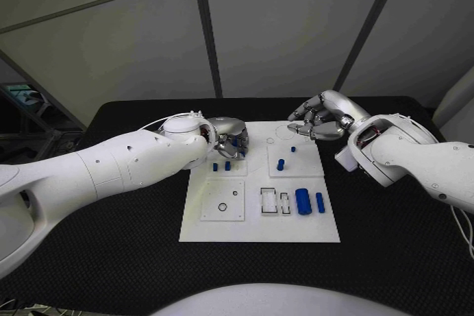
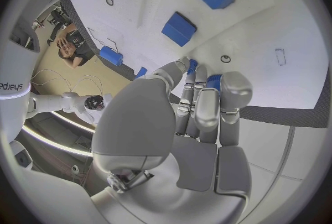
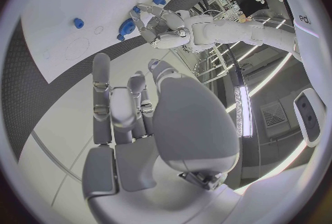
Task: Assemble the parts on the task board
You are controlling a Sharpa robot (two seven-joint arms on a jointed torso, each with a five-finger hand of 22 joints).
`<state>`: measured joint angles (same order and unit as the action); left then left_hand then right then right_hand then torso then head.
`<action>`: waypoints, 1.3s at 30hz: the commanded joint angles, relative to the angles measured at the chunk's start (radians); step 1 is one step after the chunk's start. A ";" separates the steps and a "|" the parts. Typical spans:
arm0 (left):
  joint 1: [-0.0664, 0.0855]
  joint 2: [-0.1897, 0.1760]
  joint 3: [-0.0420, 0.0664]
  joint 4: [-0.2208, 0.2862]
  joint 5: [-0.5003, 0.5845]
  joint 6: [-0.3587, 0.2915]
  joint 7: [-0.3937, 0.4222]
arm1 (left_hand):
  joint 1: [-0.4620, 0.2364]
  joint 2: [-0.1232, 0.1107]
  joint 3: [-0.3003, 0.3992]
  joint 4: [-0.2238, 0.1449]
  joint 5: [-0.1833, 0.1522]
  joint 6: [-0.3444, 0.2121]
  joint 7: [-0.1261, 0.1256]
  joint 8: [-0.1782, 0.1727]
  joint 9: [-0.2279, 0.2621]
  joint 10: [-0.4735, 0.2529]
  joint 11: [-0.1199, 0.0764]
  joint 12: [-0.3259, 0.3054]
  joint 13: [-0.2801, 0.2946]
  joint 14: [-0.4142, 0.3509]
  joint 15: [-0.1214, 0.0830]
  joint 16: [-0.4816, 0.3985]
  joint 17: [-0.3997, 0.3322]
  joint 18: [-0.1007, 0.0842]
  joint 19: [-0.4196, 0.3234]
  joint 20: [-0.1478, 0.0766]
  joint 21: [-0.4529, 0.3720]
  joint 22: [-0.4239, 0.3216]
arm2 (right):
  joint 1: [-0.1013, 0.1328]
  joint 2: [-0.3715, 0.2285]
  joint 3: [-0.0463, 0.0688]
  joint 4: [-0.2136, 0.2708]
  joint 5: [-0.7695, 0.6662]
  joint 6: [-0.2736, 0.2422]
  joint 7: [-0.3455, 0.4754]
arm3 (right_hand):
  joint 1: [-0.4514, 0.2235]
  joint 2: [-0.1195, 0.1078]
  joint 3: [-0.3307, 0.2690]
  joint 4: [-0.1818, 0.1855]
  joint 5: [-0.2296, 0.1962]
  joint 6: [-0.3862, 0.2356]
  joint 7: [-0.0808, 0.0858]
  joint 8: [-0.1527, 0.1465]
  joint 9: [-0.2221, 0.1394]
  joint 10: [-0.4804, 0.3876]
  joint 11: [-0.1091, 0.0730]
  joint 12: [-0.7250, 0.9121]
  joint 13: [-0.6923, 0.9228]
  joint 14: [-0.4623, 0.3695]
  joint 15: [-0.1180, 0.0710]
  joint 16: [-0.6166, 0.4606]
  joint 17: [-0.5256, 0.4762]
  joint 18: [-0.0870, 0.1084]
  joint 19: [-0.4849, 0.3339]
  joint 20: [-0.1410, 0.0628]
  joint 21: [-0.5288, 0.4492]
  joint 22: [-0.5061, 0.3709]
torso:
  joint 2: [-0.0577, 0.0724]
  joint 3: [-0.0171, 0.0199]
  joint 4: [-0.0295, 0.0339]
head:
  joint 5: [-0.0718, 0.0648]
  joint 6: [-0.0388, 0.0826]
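The white task board (image 1: 259, 227) lies in the middle of the black table. Two small blue pegs (image 1: 221, 166) stand in its upper left plate, right under my left hand (image 1: 229, 138). In the left wrist view that hand's fingers (image 2: 201, 105) lie close together with blue pieces (image 2: 213, 81) showing just behind the tips; whether they grip one is hidden. Two more pegs (image 1: 281, 164) stand in the upper right plate. Two bigger blue cylinders (image 1: 310, 202) lie at the board's right. My right hand (image 1: 318, 120) hovers over the board's far right corner, its fingers (image 3: 114, 108) loose and holding nothing.
Empty rectangular slots (image 1: 268, 200) and a small ring hole (image 1: 222, 207) mark the board's lower half. Black table (image 1: 118, 247) surrounds the board on all sides. A grey panelled wall (image 1: 277, 35) stands behind the table.
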<state>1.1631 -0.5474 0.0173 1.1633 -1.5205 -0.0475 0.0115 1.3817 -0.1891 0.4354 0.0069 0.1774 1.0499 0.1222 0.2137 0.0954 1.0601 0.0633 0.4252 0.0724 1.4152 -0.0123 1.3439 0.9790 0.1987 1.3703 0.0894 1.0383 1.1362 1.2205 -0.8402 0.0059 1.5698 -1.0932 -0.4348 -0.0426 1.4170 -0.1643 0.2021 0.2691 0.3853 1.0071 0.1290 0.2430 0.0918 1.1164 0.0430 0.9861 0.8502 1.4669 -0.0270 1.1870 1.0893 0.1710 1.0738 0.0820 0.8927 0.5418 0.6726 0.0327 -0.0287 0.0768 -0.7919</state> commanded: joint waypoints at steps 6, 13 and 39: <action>0.000 0.005 0.000 -0.007 -0.008 0.015 -0.004 | 0.005 0.020 0.046 -0.015 -0.009 0.026 0.001 -0.015 -0.006 0.037 -0.002 -0.034 -0.007 0.008 -0.003 0.000 0.000 -0.085 0.011 -0.001 0.025 0.025 | 0.001 0.003 0.001 0.000 -0.003 0.003 0.009 | 0.006 -0.007 0.004 0.001 0.005 -0.009 -0.001 0.002 0.001 -0.003 0.000 -0.002 0.000 0.000 -0.003 -0.003 0.001 0.011 -0.001 -0.001 -0.004 0.001 | 0.000 0.0002 -0.0006 | 0.000 0.000; -0.002 0.005 0.000 -0.006 -0.003 -0.005 0.003 | 0.013 0.024 0.080 -0.033 -0.011 0.037 0.004 -0.026 -0.010 0.059 -0.002 -0.062 -0.007 0.015 -0.003 0.001 0.000 -0.087 0.014 -0.002 0.038 0.039 | 0.001 0.003 0.001 0.001 -0.003 0.002 0.010 | 0.007 -0.006 0.005 0.001 0.005 -0.008 -0.001 0.004 0.002 -0.001 -0.001 -0.001 0.002 0.001 -0.003 -0.004 0.002 0.011 0.000 -0.002 -0.004 0.002 | 0.000 0.0000 0.0002 | 0.001 0.001; -0.007 -0.131 0.064 0.147 0.041 -0.039 -0.013 | -0.016 0.005 0.098 -0.042 -0.012 0.050 0.012 -0.043 -0.015 0.077 0.004 -0.103 -0.006 0.022 0.001 0.002 -0.003 -0.089 0.018 0.001 0.051 0.056 | 0.001 -0.001 0.001 -0.003 -0.003 0.001 0.013 | 0.007 -0.006 0.005 0.001 0.005 -0.008 -0.001 0.004 0.002 -0.001 -0.001 -0.001 0.002 0.001 -0.003 -0.004 0.002 0.011 0.000 -0.002 -0.004 0.002 | -0.001 -0.0001 0.0024 | 0.010 0.011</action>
<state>1.1547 -0.6734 0.0800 1.3052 -1.4969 -0.0799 0.0100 1.3764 -0.1841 0.5255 -0.0344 0.1724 1.0955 0.1338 0.1773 0.0810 1.1318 0.0660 0.3271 0.0650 1.4297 -0.0126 1.3439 0.9752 0.1984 1.3810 0.0932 1.0826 1.1913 1.2203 -0.8410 0.0059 1.5662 -1.0934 -0.4348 -0.0399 1.4170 -0.1643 0.2020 0.2690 0.3854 1.0071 0.1291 0.2430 0.0927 1.1165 0.0430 0.9861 0.8505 1.4669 -0.0270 1.1870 1.0893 0.1711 1.0738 0.0820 0.8927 0.5418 0.6712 0.0316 -0.0263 0.0858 -0.7815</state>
